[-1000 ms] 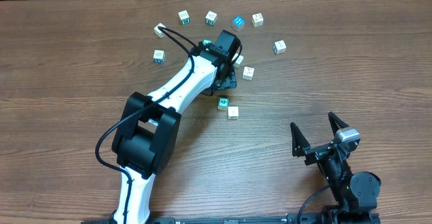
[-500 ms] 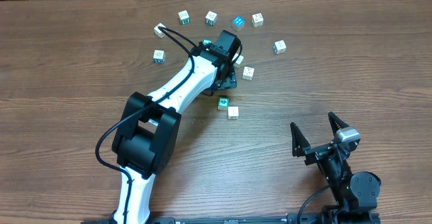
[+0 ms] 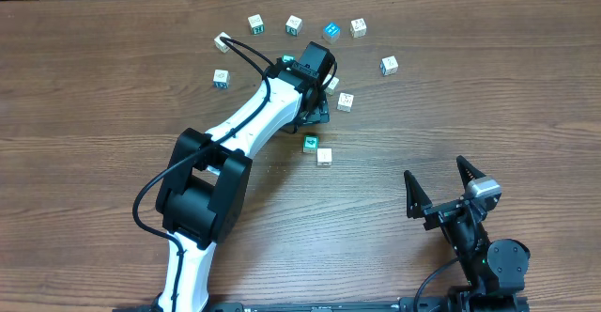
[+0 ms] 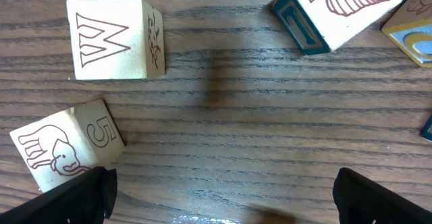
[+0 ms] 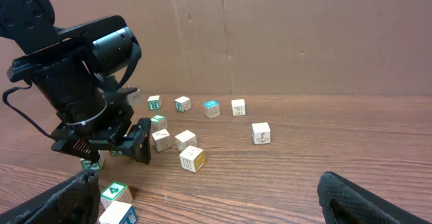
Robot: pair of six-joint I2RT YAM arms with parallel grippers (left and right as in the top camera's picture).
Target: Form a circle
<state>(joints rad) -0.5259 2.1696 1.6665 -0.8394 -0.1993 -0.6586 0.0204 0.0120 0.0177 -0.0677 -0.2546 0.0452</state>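
Left gripper (image 4: 223, 200) jaws spread wide, holding nothing, low over bare table (image 3: 113, 115) inside the loose ring of cubes (image 3: 294, 24). Right gripper (image 3: 439, 185) also wide and empty, parked well apart at the near edge. The cubes lie scattered in a rough arc at the far side, with two strays touching nearer the middle. The wrist view shows the M cube (image 4: 111, 40), elephant cube (image 4: 64, 146) and leaf cube (image 4: 337, 11) around the fingers, none touched. They look like small painted wood: probably light, rigid, not fragile, and likely to slide if nudged. Best hold is from above across two opposite flat faces, square on; tilted ones need the wrist turned to match.
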